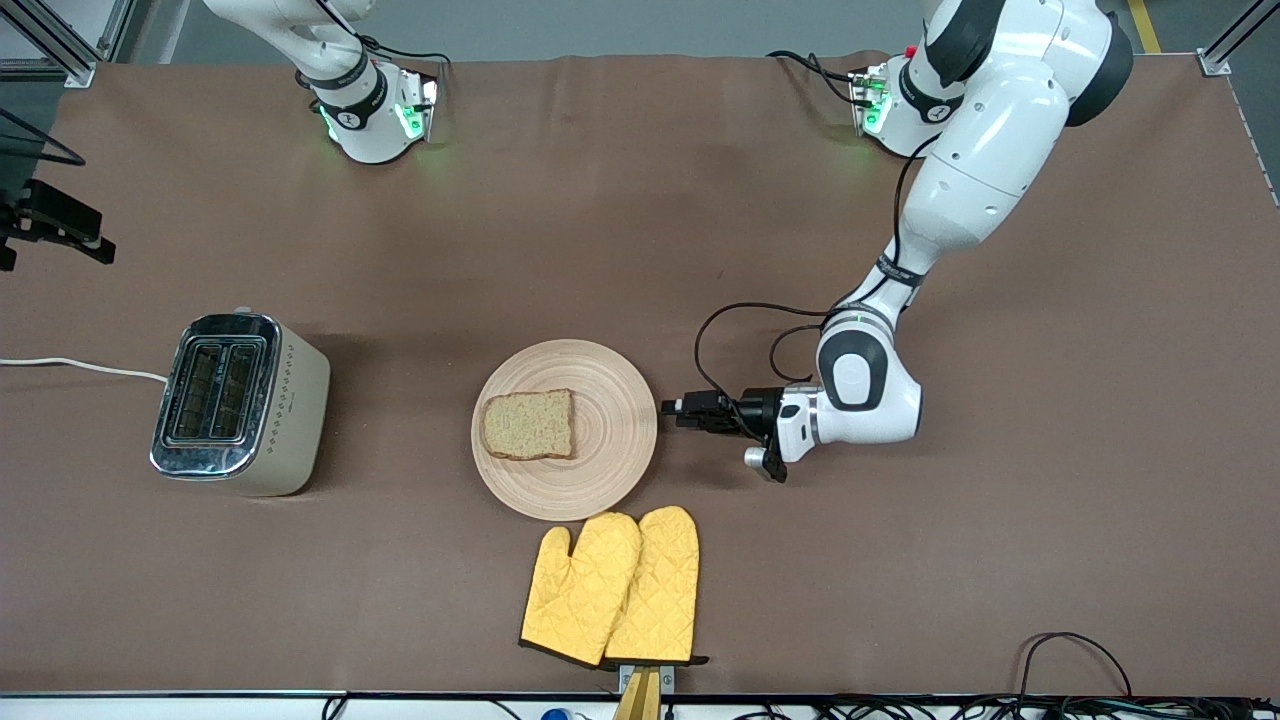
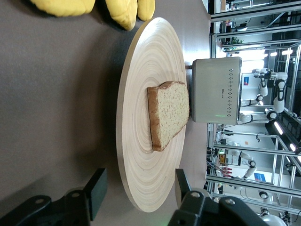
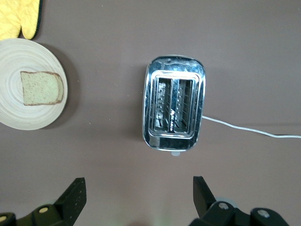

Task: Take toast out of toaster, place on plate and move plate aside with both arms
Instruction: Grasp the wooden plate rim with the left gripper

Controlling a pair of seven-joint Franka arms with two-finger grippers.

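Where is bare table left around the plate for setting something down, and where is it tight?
Bare brown table lies between the toaster and the plate, and from the plate up to both arm bases. It is tight where the oven mitts touch the plate's rim, and at its rim toward the left arm's end, where the open left pincer sits low. The toast lies on the plate.
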